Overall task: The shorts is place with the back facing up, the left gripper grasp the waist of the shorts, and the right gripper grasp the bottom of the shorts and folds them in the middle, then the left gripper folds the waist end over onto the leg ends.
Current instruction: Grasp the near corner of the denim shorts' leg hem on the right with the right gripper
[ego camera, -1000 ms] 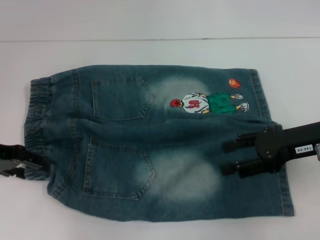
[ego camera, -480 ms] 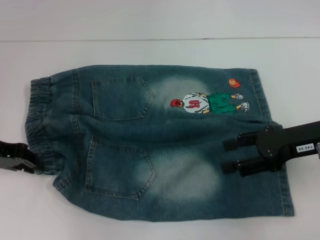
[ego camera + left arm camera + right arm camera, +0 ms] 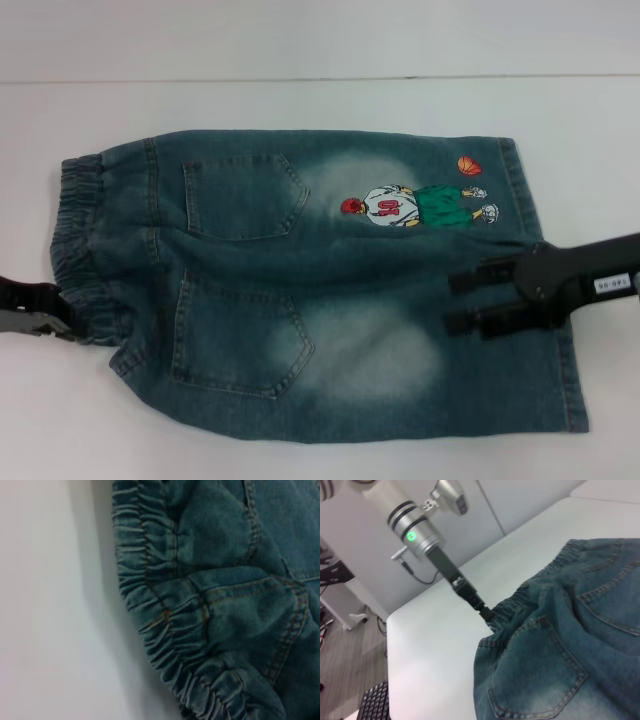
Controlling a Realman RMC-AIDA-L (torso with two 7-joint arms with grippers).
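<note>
White table (image 3: 320, 40) carries the shorts (image 3: 330, 290), spread back side up across most of its width, with two patch pockets, whitish worn patches and a small cartoon basketball-player print (image 3: 415, 205) near the far leg. The waist (image 3: 75, 235), a gathered paler band, lies toward the robot's left; the bottom of the shorts (image 3: 570, 370) lies toward its right. The near corner of the waist is bunched and drawn inward, the cloth puckered beside the near pocket (image 3: 240, 625). The right gripper (image 3: 462, 302) hovers over the near leg close to the hem, its two black fingers apart with nothing between them, a white label on its arm. The left gripper (image 3: 62, 315) meets the waist at that bunched corner, clamped on the elastic band.
</note>
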